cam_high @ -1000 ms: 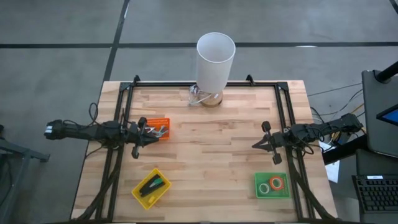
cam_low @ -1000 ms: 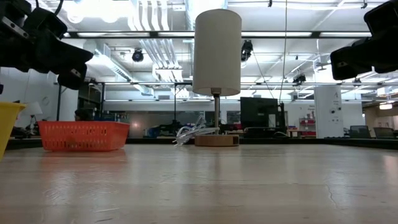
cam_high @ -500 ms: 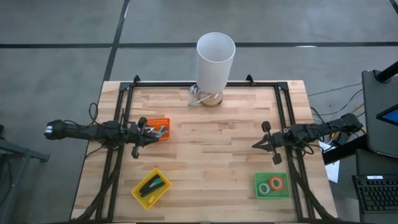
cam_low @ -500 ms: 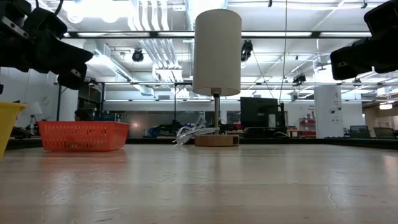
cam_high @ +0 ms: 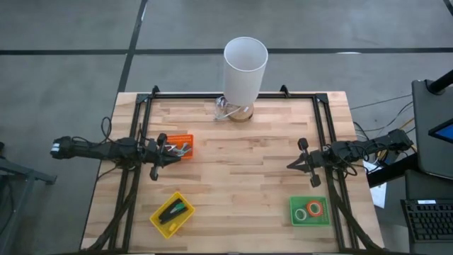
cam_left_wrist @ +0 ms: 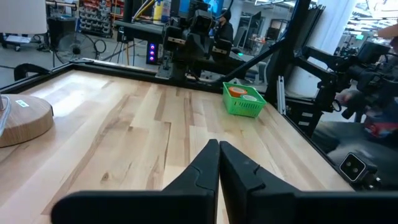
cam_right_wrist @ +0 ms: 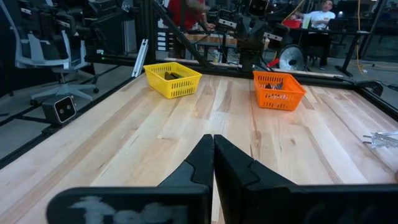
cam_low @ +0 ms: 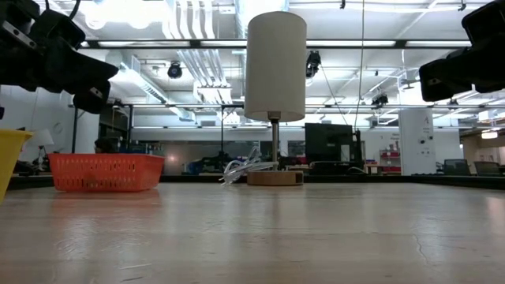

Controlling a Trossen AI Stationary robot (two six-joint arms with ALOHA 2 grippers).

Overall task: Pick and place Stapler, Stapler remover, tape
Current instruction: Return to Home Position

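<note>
**Jaws closed and empty on both sides**

At the left middle of the high view, the left jaws are pressed tip to tip with nothing between them, just beside the orange basket (cam_high: 180,136) holding grey staple removers (cam_high: 183,148). At the right middle, the right jaws are closed the same way above the bare worktop (cam_high: 241,163). In the lower left, the black stapler (cam_high: 168,211) lies in the yellow bin (cam_high: 158,227) beside a green stapler (cam_high: 181,207). In the lower right, the tape rings (cam_high: 316,208) lie in the green bin (cam_high: 292,211).
</note>
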